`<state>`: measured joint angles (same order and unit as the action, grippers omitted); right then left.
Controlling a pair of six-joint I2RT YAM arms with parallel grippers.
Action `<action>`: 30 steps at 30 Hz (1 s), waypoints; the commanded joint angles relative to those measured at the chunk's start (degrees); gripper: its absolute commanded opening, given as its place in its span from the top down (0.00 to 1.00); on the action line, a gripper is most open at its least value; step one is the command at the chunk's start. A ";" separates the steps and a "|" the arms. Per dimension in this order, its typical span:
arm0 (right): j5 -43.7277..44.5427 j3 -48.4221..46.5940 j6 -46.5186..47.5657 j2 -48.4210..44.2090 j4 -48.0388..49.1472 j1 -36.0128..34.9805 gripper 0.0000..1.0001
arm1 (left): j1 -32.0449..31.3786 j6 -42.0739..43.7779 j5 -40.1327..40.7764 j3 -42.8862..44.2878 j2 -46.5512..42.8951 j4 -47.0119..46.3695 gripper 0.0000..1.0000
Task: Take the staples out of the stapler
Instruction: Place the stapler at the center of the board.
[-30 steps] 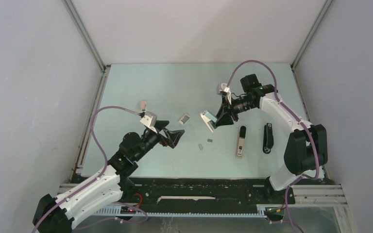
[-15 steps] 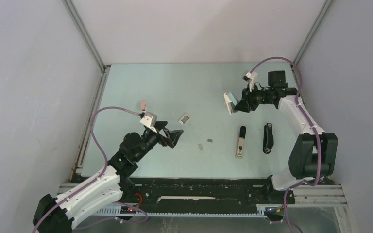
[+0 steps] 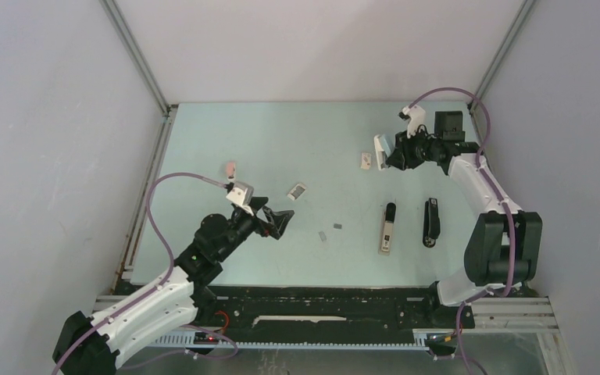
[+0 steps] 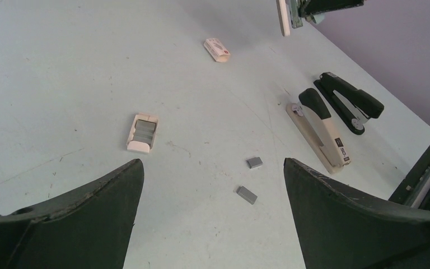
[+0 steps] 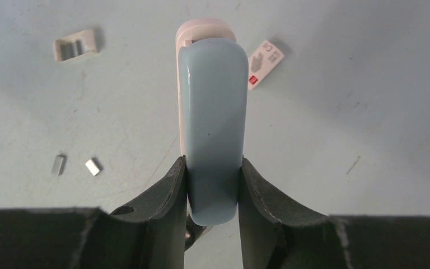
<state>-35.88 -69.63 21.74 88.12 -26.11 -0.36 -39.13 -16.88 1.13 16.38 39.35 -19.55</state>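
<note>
Currently your right gripper (image 5: pixel 213 163) clenches the small stapler (image 5: pixel 213 106) near the far right of the table (image 3: pixel 281 141). Your left gripper (image 4: pixel 213 162) gapes empty, the staples (image 4: pixel 254 162) lying loose just ahead.

The top view looks steeply down over the whole bench (image 3: pixel 281 141) from behind the arms, while the left wrist view skims across it between its fingers (image 4: pixel 89 218) and the right wrist view faces downward, both catching the loose staples (image 4: pixel 247 194).

Arms (image 3: pixel 148 301): white shells w/ black joints (image 3: pixel 492 250), purple cables (image 3: pixel 173 178); left gripper (image 4: pixel 213 162) & right gripper (image 5: pixel 213 161) black.
</note>
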 commanded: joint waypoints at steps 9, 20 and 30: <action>11.69 -0.27 -8.45 3.72 11.26 -0.10 1.00 | 0.37 0.80 0.09 -2.18 -0.17 -2.31 0.00; 19.85 -4.80 -12.40 9.70 11.33 -1.35 1.00 | 0.37 0.71 -0.05 -2.19 0.11 -2.60 0.00; 27.30 -14.23 -10.94 19.45 3.95 -3.42 1.00 | 0.40 0.33 -0.24 -2.52 -0.46 -2.55 0.00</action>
<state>-12.12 -78.76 10.55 104.49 -19.62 -3.18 -39.13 -16.93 1.10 15.73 39.35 -19.55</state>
